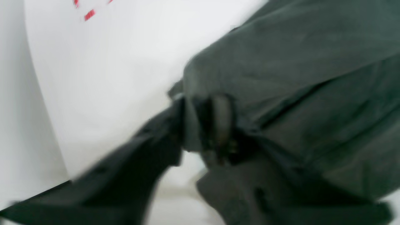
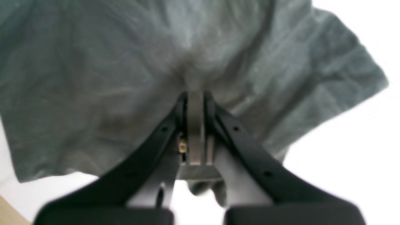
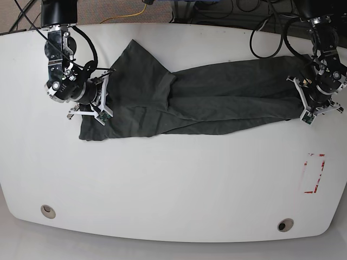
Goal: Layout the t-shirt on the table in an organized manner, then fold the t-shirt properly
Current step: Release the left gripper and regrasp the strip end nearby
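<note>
- Currently the t-shirt (image 3: 206, 97) lies stretched lengthwise across the far half of the table (image 3: 162, 184), well apart from the red tape mark (image 3: 313, 173) at the near corner on the left arm's side.
- Right gripper (image 2: 195, 93): jaws closed on a pinch of fabric. In the right wrist view the cloth radiates in creases from the fingertips, which suggests it is under pull. In the base view this gripper (image 3: 100, 97) sits at the garment's wide, bunched end, farthest from the tape mark.
- Left gripper (image 1: 215, 125): jaws clamped on a fold of cloth; the left wrist view is blurred, so contact detail is limited. In the base view it (image 3: 306, 100) holds the narrow end, just beyond the tape mark.
- Judged purpose: opposed end grips tension the garment so it spreads flat.
- Status: layout is incomplete. The midsection is gathered into long ridges, and one flap is doubled over near the right gripper.
- Risk: excess pull may slip the cloth from either pinch.
</note>
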### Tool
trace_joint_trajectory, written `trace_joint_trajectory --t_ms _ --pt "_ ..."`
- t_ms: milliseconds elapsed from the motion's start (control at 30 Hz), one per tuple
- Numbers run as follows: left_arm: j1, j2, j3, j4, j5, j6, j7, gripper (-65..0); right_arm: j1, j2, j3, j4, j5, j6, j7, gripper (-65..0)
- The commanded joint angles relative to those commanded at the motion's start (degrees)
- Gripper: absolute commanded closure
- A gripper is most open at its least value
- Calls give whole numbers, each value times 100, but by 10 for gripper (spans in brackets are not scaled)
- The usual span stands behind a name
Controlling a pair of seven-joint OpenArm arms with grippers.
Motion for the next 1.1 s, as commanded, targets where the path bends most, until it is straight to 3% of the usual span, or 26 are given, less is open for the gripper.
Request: trace_joint_trajectory --t_ms 100,167,367,567,833,1100 --pt "141 -9 0 0 0 0 0 -374 0 -9 0 0 0 0 0 -14" --pt "229 -9 -9 -9 18 0 9 -397 0 -9 0 0 0 0 0 -14" --pt "492 -220 -9 -35 35 0 255 -399 18 0 18 0 0 0 0 -14" --pt "457 -237 -325 88 -18 0 290 -399 18 -9 18 0 0 0 0 -14" --pt "35 -211 -387 510 -431 0 299 -399 18 -9 9 0 0 0 0 -14" --pt "-527 185 -378 475 -387 0 334 -397 18 -9 0 0 0 0 0 -14"
